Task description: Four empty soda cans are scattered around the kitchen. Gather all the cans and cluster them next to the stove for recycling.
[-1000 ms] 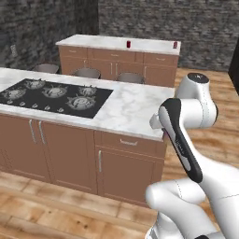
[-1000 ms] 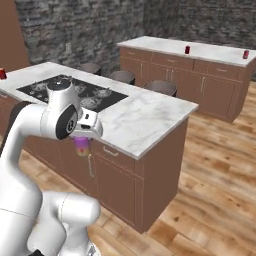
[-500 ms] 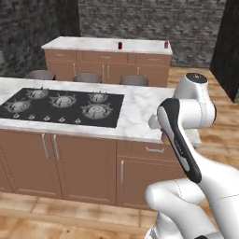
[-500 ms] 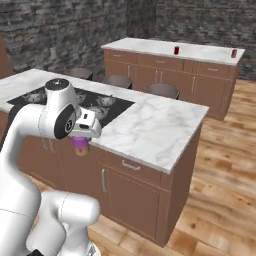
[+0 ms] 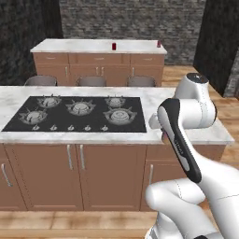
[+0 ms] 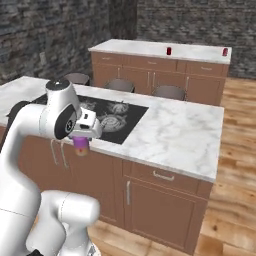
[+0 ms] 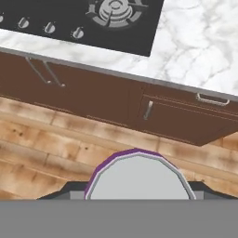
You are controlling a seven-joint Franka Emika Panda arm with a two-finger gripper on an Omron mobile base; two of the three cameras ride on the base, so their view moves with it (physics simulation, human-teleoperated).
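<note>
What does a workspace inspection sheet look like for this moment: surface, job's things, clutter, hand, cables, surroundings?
Surface: marble island counter, bare to the right of the stove.
Job's things: purple can held in the hand off the counter's front edge; two red cans upright on the back counter. A fourth can is not seen.
Clutter: nothing seen.
Hand: hand shut on the purple can, held out in front of the cabinets, beside the stove end.
Cables: nothing seen.
Surroundings: three stools behind the island, stone walls, wood floor.

Purple can [image 6: 81,145] held in the hand off the counter's front edge; two red cans [image 6: 169,51] distant.
</note>
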